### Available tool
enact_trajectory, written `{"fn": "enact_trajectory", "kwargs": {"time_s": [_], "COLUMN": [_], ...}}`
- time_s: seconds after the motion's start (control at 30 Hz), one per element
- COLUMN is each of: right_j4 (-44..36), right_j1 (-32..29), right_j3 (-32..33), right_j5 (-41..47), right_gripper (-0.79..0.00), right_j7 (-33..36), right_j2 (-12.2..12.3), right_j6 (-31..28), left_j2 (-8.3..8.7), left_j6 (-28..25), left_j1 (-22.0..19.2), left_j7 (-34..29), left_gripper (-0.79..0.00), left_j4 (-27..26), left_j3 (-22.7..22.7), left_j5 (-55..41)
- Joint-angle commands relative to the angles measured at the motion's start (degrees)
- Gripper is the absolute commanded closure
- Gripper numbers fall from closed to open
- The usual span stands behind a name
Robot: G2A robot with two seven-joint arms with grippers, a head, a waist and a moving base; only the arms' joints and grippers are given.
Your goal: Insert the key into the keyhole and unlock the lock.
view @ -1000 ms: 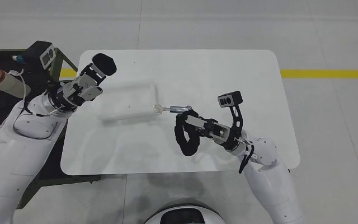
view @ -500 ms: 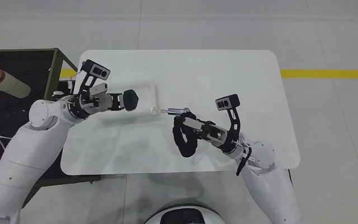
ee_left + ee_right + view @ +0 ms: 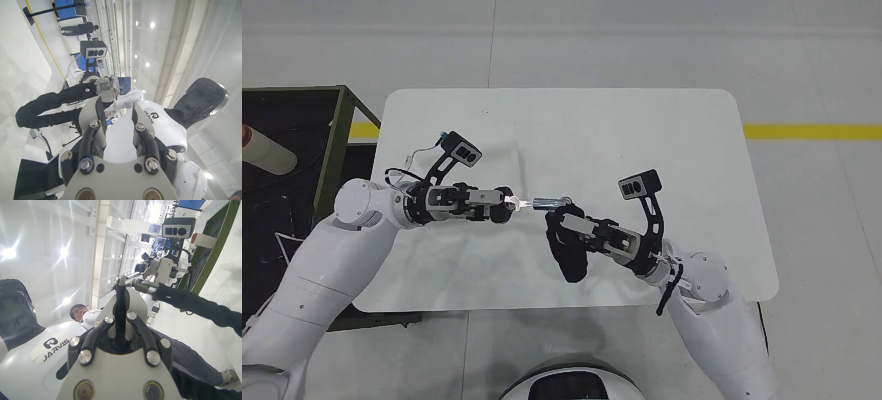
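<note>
A cable lock is held above the white table: a silver cylinder with a black cable loop. My right gripper is shut on the black cable, just behind the cylinder. A small silver key sticks out of the cylinder's end. In the left wrist view the key hangs from the keyhole. My left gripper is open, its fingertips on either side of the key without touching it. From above, the left gripper faces the lock.
A dark green cart holding a pale roll stands off the table's left side. A yellow line runs along the floor at the right. The table's middle lies well below the lock.
My left arm has swung from the table's far left corner to the centre, bringing its open gripper up to the key. The right gripper with the lock has shifted slightly left.
</note>
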Motion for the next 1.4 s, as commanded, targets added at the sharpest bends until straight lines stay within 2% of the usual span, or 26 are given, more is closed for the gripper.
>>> {"fn": "enact_trajectory", "kwargs": {"time_s": [0.0,0.17,0.23,0.37,0.67,0.8,1.03,1.37], "right_j4": [0.1,0.4,0.5,0.5,0.5,-1.8,-2.0,-1.0], "right_j1": [0.0,0.1,0.2,0.3,0.3,-2.7,-2.9,-2.6], "right_j3": [0.0,-0.1,-0.1,-0.2,-0.2,0.9,1.0,0.8], "right_j5": [0.0,-0.2,-0.2,-0.2,-0.2,-1.1,-0.8,-0.4], "right_gripper": [0.0,0.0,0.0,0.0,0.0,0.0,0.0,0.0], "right_j7": [0.0,-0.2,-0.2,-0.2,-0.2,-1.4,-1.8,-2.0], "right_j2": [0.0,-0.1,-0.1,-0.1,-0.1,0.2,0.3,0.5], "right_j6": [0.1,0.3,0.4,1.0,1.0,0.6,0.8,0.5], "left_j2": [-0.4,-1.28,-1.57,-1.82,-1.82,-1.52,-1.44,-1.22], "left_j6": [0.0,0.0,-0.7,-1.4,-1.4,-7.3,-17.3,-30.2], "left_j1": [0.1,0.5,0.7,0.9,0.9,3.5,7.6,11.5], "left_j7": [-0.2,-0.8,-0.8,-0.9,-0.9,1.2,9.6,22.5], "left_gripper": [-0.117,-0.077,0.0,0.0,0.0,0.0,0.0,0.0], "left_j4": [-0.2,-0.7,-0.8,-1.4,-1.4,-6.1,-12.4,-17.5], "left_j3": [0.0,-0.6,-1.2,-2.5,-2.5,-5.8,-10.4,-13.6], "left_j5": [0.2,0.9,1.1,4.0,4.0,11.1,25.0,45.4]}}
